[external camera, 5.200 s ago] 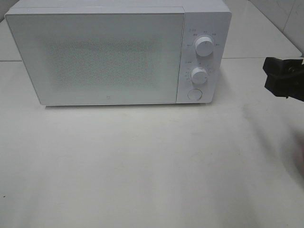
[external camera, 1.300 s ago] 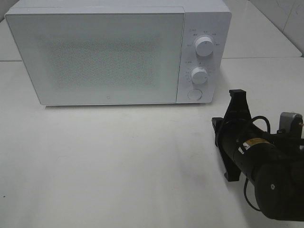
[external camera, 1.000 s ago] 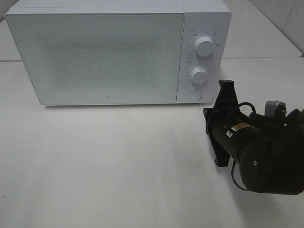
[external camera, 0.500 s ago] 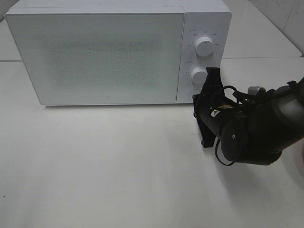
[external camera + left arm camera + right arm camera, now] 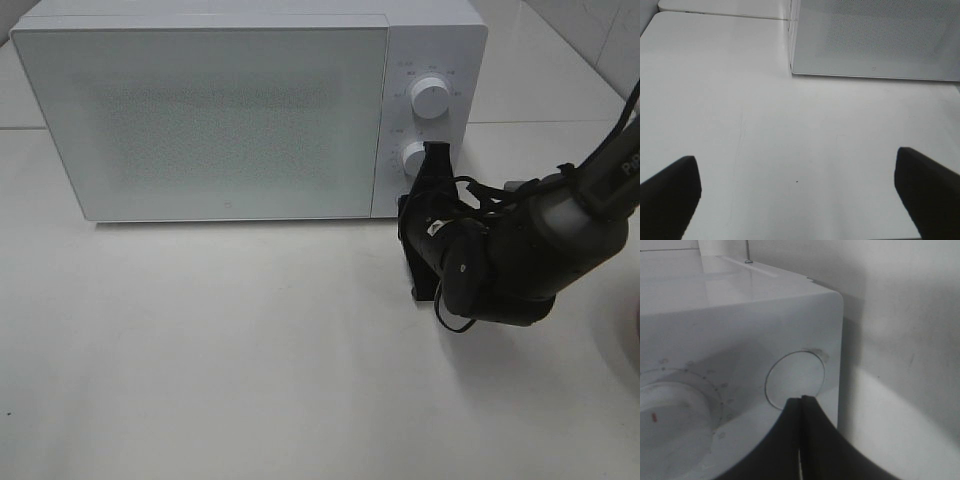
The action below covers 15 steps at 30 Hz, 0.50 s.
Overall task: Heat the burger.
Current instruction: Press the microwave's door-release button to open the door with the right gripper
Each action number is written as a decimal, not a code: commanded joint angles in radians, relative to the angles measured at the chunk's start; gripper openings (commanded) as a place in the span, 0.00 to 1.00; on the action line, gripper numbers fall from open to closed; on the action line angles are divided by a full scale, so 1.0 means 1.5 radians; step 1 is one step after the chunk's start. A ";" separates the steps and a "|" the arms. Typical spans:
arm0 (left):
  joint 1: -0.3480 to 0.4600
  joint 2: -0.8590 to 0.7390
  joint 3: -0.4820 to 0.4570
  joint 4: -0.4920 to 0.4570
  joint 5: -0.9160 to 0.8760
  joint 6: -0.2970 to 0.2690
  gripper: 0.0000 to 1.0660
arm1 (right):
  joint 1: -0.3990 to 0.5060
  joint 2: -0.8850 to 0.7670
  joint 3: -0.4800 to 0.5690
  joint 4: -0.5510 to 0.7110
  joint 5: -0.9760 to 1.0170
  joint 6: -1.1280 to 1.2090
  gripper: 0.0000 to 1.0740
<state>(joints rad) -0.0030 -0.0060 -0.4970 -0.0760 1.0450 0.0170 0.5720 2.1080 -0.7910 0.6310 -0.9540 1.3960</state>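
The burger is out of view. The white microwave [image 5: 250, 110] stands at the back of the table with its door [image 5: 210, 120] shut. My right gripper [image 5: 408, 212] is shut and empty, turned on its side, with its tip right at the lower right corner of the control panel. In the right wrist view its closed fingertips [image 5: 801, 399] sit just in front of the round door button [image 5: 795, 381]; I cannot tell if they touch it. My left gripper [image 5: 797, 175] is open and empty above bare table, in front of the microwave's left corner.
Two white dials, upper [image 5: 430, 97] and lower [image 5: 417, 158], sit on the panel above the button; one dial shows in the right wrist view [image 5: 670, 410]. The white table [image 5: 250, 350] stretches in front of the microwave. The left arm does not show in the high view.
My right arm has come in from the right edge, moving left and back until its shut gripper reaches the microwave's button. The microwave door stays shut.
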 commanded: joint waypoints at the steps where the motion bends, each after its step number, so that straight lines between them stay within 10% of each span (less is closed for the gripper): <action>1: 0.003 -0.016 0.001 -0.005 -0.006 0.003 0.92 | -0.008 0.007 -0.014 -0.006 0.000 0.006 0.01; 15: 0.003 -0.016 0.001 -0.004 -0.006 0.003 0.92 | -0.018 0.030 -0.035 0.009 -0.007 0.005 0.01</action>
<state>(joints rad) -0.0030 -0.0060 -0.4970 -0.0760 1.0450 0.0170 0.5500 2.1530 -0.8380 0.6400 -0.9500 1.3970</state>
